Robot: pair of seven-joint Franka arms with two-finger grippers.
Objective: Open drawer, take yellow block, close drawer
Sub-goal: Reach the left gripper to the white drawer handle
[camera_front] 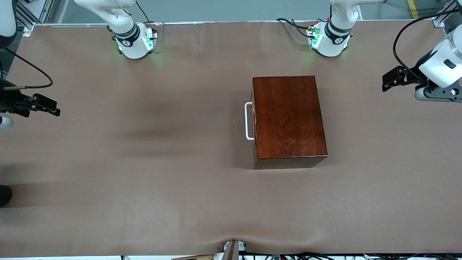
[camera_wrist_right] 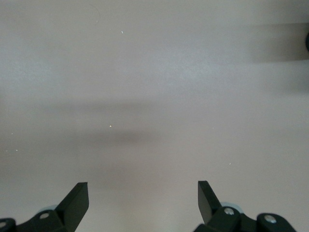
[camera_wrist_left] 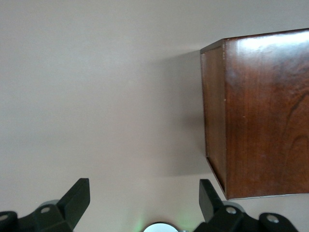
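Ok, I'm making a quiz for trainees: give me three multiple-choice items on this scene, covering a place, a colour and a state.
1. The white U-shaped bar handle faces:
A. the right arm's end of the table
B. the left arm's end
C. the front camera

2. The glossy wooden box is:
A. pale grey
B. dark reddish-brown
C. yellow

3. The drawer is:
A. pulled out
B. shut
C. removed

Answers: 1 A, the handle sticks out on that side. 2 B, its top shows it. 3 B, no tray is showing.
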